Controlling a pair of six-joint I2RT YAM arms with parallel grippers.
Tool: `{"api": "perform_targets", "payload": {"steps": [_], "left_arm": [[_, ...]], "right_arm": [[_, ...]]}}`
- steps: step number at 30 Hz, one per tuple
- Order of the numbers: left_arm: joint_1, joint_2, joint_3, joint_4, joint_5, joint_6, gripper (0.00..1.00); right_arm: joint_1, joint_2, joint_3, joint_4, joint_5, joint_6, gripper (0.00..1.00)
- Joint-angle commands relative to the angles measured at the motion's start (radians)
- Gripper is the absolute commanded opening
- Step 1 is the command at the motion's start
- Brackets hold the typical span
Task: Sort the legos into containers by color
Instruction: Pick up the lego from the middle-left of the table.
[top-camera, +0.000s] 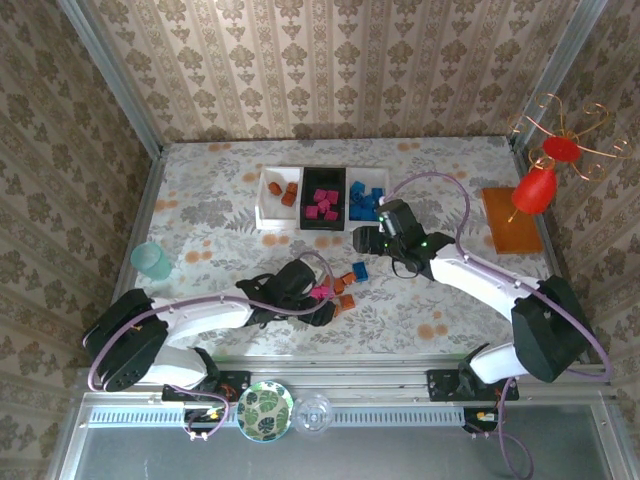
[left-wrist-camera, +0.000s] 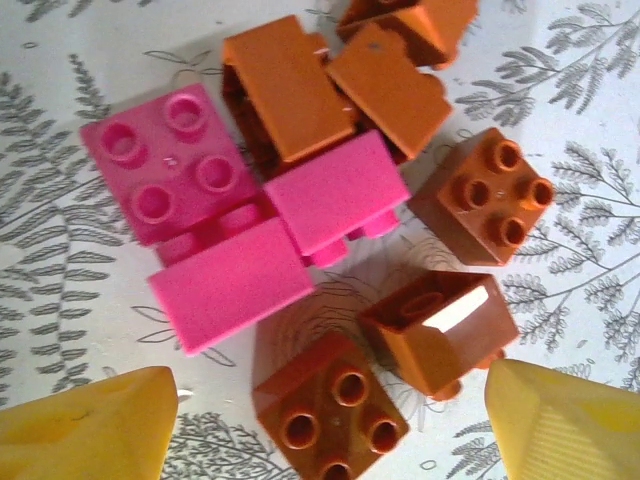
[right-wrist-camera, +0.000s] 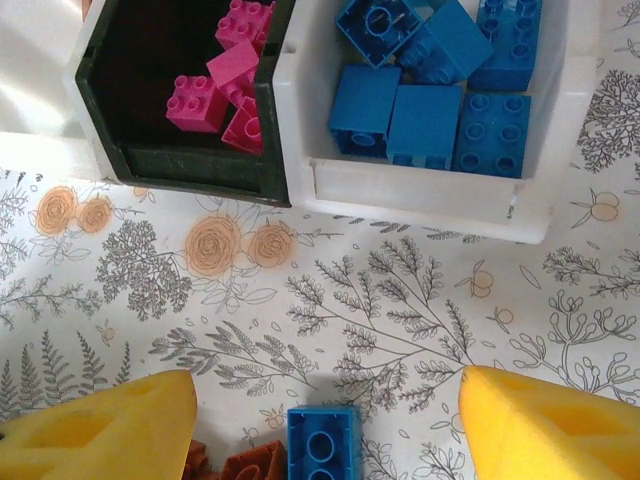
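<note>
Your left hand (left-wrist-camera: 325, 430), fingers apart, hangs over pink and orange legos (left-wrist-camera: 300, 190) clumped on the surface; closing here could pinch two touching, mismatched bricks. The nearest pink brick (left-wrist-camera: 230, 285) lies on its side, long axis roughly along your closing line. Your right hand (right-wrist-camera: 325, 420), also spread, frames a blue brick (right-wrist-camera: 322, 440).

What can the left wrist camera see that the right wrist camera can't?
Left wrist camera: loose pink bricks heaped on the table. Right wrist camera: the black bin holding pink bricks, the white bin holding blue bricks, one loose blue brick. Both: orange-brown bricks (just a sliver in the right one), the leafy table, and open yellow fingers, the left gripper in one, the right gripper in the other.
</note>
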Motion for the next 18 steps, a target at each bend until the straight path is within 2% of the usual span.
{"api": "perform_targets", "payload": {"steps": [1,6,12,15,18], "left_arm": [[-0.027,0.002,-0.003,-0.037,-0.037,0.014,0.81],[-0.081,0.07,0.011,-0.051,-0.111,0.005,0.84],[-0.087,0.114,0.011,-0.025,-0.186,-0.006,0.72],[-0.085,0.127,0.017,-0.013,-0.186,0.005,0.71],[-0.086,0.15,0.031,-0.013,-0.182,0.008,0.64]], "right_arm": [[-0.003,-0.047,-0.027,0.023,0.022,0.022,0.72],[-0.003,-0.051,-0.04,0.036,0.021,0.03,0.72],[-0.003,-0.073,-0.044,0.024,0.024,0.025,0.72],[-0.003,-0.094,-0.052,0.021,0.028,0.022,0.72],[-0.003,-0.106,-0.055,0.016,0.033,0.021,0.72]]}}
